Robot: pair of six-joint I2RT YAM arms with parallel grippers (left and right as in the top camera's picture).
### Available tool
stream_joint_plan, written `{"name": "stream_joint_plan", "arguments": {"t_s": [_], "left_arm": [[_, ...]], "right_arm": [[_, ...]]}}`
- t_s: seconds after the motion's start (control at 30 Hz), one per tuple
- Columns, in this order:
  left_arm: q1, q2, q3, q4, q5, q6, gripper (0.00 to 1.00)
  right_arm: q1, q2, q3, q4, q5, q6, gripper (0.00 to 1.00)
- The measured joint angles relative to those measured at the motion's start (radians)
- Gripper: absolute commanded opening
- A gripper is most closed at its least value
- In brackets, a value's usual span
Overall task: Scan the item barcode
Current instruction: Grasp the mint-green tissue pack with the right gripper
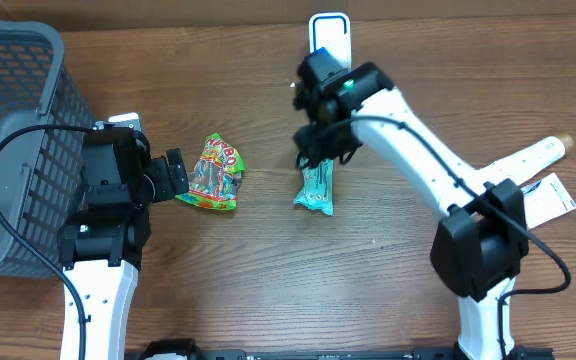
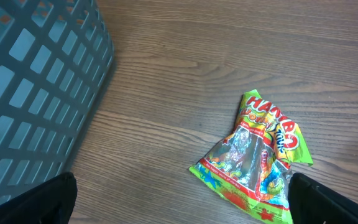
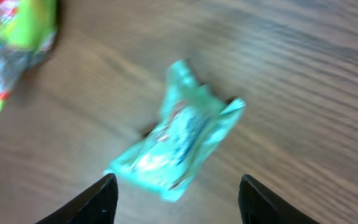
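Observation:
A teal snack packet lies flat on the wooden table. My right gripper hovers just over its far end. In the right wrist view the blurred packet lies on the wood ahead of my right gripper, whose jaws stand apart and touch nothing. A green and red Haribo bag lies to the left. My left gripper is wide open high above the table, to its left. In the left wrist view the bag sits beside the right finger of my left gripper.
A grey mesh basket fills the far left, and its wall is close in the left wrist view. A white upright device stands at the back centre. A white handle-like object and a printed card lie at the right.

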Motion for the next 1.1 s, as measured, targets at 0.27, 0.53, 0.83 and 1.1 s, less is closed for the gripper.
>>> {"name": "stream_joint_plan", "arguments": {"t_s": [0.27, 0.53, 0.83, 1.1], "left_arm": [[0.0, 0.0, 0.0, 0.0, 0.0, 0.0, 1.0], [0.0, 0.0, 0.0, 0.0, 0.0, 0.0, 1.0], [0.0, 0.0, 0.0, 0.0, 0.0, 0.0, 1.0], [0.0, 0.0, 0.0, 0.0, 0.0, 0.0, 1.0]], "right_arm": [[0.201, -0.003, -0.156, 0.074, 0.18, -0.044, 0.66], [0.232, -0.003, -0.311, 0.202, 0.307, -0.057, 0.7], [0.23, -0.013, -0.41, 0.363, 0.385, -0.095, 0.63], [0.205, -0.035, -0.469, 0.435, 0.448, -0.117, 0.04]]}}
